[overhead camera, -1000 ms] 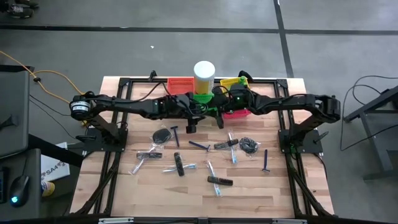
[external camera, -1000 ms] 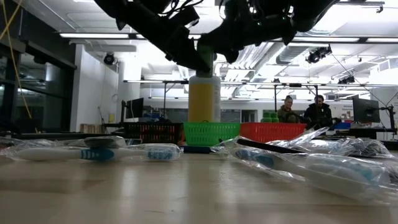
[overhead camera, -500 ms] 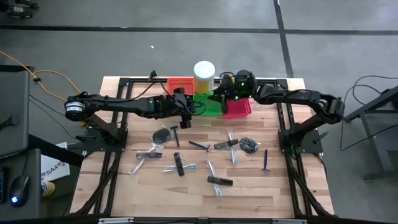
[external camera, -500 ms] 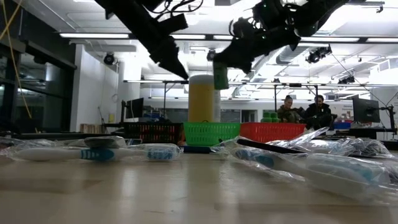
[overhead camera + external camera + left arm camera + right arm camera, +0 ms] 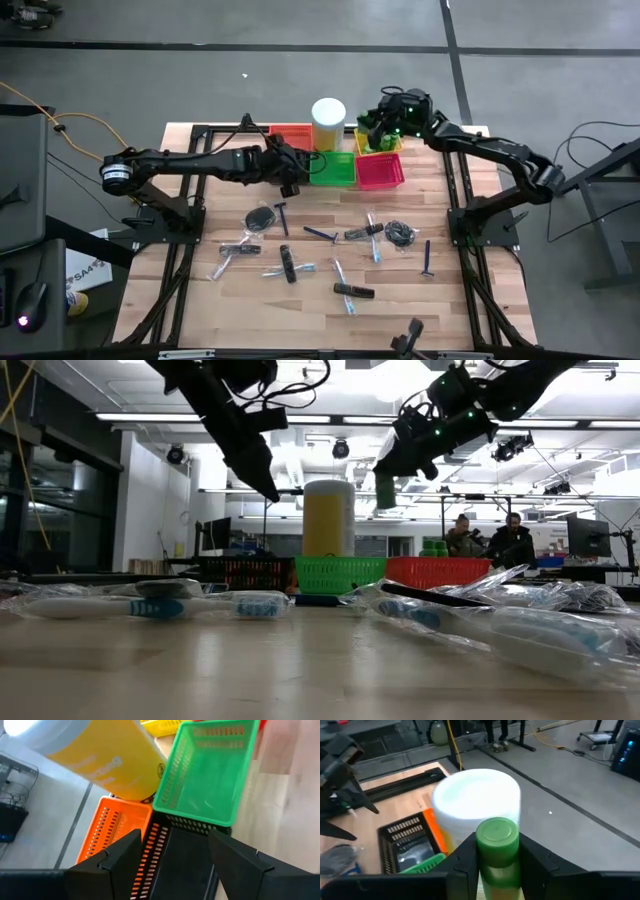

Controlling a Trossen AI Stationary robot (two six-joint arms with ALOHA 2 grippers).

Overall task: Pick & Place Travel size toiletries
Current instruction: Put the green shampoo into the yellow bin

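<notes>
Clearly early: the right pincer (image 5: pixel 499 862), closed on a green-capped bottle (image 5: pixel 497 851), hangs seemingly above the yellow basket (image 5: pixel 378 138); the left pincer (image 5: pixel 172 857) gapes empty; razors (image 5: pixel 428 258) and toothbrushes (image 5: pixel 374 238) litter the desk (image 5: pixel 450 310).

Both arms are black and slim, built of jointed segments, each rising from a dark frame bolted at the table's side. The left arm (image 5: pixel 190 163) carries a round silver-ringed joint at its nine o'clock end, and thin black cables loop along it. The right arm (image 5: pixel 490 155) shows small green lights near its wrist.
</notes>
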